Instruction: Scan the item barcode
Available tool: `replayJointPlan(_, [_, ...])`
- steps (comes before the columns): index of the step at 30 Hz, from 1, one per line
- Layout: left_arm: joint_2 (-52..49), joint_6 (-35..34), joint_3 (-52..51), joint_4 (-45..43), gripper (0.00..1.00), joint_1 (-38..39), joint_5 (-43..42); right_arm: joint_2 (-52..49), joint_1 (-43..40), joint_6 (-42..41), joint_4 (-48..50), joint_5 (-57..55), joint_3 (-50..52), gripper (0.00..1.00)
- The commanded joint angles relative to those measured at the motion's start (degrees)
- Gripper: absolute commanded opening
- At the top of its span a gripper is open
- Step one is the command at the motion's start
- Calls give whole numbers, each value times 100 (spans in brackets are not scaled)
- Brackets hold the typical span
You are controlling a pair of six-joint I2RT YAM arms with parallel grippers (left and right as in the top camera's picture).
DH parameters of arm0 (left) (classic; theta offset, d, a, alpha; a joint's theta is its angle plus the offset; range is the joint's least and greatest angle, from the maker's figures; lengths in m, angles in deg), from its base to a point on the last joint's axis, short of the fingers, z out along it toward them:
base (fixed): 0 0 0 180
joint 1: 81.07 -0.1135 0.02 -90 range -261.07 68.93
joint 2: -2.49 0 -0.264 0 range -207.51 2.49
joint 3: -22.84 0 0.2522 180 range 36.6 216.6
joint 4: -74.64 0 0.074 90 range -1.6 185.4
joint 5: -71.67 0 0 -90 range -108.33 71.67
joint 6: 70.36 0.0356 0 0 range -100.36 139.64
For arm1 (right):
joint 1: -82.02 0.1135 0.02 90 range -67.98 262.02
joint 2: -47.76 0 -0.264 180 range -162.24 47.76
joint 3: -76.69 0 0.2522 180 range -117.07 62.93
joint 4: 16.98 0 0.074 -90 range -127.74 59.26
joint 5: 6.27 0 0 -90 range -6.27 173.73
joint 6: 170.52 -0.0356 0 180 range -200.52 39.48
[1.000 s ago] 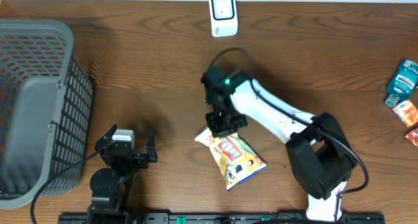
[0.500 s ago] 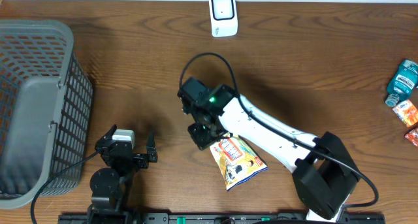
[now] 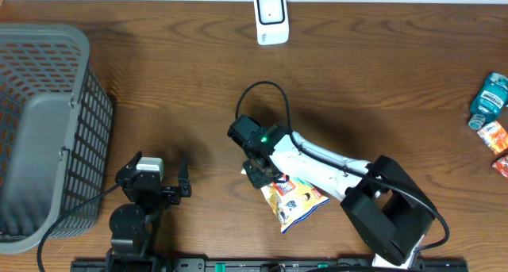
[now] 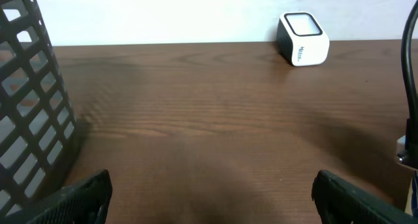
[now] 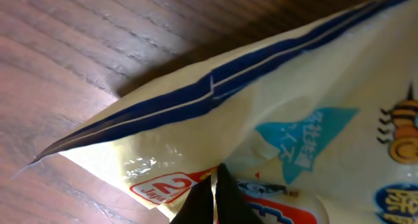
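Observation:
The item is a yellow snack bag (image 3: 295, 201) with blue and red print, lying on the table's front middle. My right gripper (image 3: 259, 174) is shut and empty, touching the bag's upper left part. The right wrist view is filled by the bag (image 5: 307, 113), and my right gripper (image 5: 213, 185) presses on its film with closed black fingers. No barcode shows on the bag. The white barcode scanner (image 3: 271, 17) stands at the far middle edge, well away from the bag. My left gripper (image 3: 159, 167) rests open at the front left. In its own view, the left gripper (image 4: 209, 188) holds nothing, with the scanner (image 4: 302, 39) far ahead.
A large grey mesh basket (image 3: 48, 129) fills the left side, its wall close to the left arm (image 4: 29, 113). A teal bottle (image 3: 488, 99) and small orange packets (image 3: 495, 137) lie at the right edge. A black cable (image 3: 270, 97) loops over the right wrist.
The right arm moved leftward without the bag, then came back down onto it and nudged it slightly right, and the bag has turned slightly. The left arm has not moved.

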Motion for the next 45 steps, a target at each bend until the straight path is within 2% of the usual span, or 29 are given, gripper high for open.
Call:
replayJointPlan(1, [24, -28, -85, 149, 98, -20, -35, -151, -87, 391, -136, 326, -267, 1])
replayJointPlan(6, [24, -28, -85, 149, 98, -20, -35, 227, -234, 671, -1034, 501, -1403, 1])
replayJointPlan(9, [24, -28, -85, 149, 98, -20, -35, 586, -229, 693, -1156, 498, -1746, 1])
replayJointPlan(14, [24, -28, -85, 149, 98, -20, -35, 599, -155, 662, -887, 496, -1412, 1])
replayJointPlan(21, [24, -28, -85, 149, 98, -20, -35, -39, -177, 389, 0, 455, -369, 1])
replayJointPlan(28, [24, -28, -85, 149, 98, -20, -35, -649, -208, 334, 2, 490, -337, 1])
replayJointPlan(33, [24, -28, -85, 149, 98, -20, -35, -323, -254, 944, -428, 1019, -1250, 1])
replayJointPlan(37, [24, -28, -85, 149, 98, -20, -35, 44, -321, 1047, -994, 1154, -1991, 1])
replayJointPlan(41, [24, -28, -85, 149, 98, -20, -35, 396, -295, 1165, -1744, 761, -2170, 31])
replayJointPlan(43, [24, -28, -85, 149, 98, -20, -35, 424, -210, 1165, -2258, 291, -2168, 76])
replayJointPlan(45, [24, -28, -85, 149, 98, -20, -35, 422, -98, 1163, -2719, -160, -2081, 98])
